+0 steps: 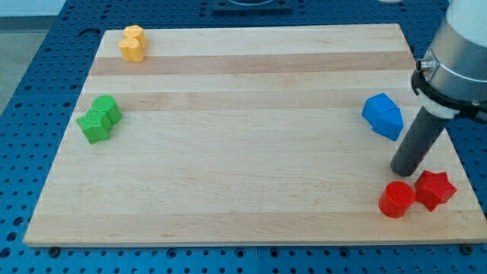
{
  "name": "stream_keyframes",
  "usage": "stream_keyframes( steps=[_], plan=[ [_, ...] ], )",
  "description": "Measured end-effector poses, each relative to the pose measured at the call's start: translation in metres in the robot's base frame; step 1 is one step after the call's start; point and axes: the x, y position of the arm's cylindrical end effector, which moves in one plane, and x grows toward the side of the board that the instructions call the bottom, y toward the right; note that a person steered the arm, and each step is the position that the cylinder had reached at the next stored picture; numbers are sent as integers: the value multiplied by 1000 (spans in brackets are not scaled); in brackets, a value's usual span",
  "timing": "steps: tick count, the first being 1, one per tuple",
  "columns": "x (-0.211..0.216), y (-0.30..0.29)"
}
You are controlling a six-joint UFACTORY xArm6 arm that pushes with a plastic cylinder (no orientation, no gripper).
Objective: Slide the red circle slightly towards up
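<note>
The red circle (397,199) lies near the board's bottom right corner. A red star (435,189) sits just to its right, touching it or nearly so. My tip (403,170) rests on the board just above the red circle, slightly to its right, close to it. A blue block (383,115) lies above my tip, toward the view's right edge.
A green block (100,119) lies at the board's left edge. A yellow block (133,43) sits at the top left corner. The wooden board (243,152) ends just below and right of the red blocks, with blue pegboard beyond it.
</note>
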Motion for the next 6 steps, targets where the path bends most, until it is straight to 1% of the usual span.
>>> stream_keyframes(
  steps=[1, 2, 3, 5, 6],
  plan=[
    [-16, 46],
    [-20, 110],
    [-7, 131],
    [67, 110],
    [83, 73]
  ],
)
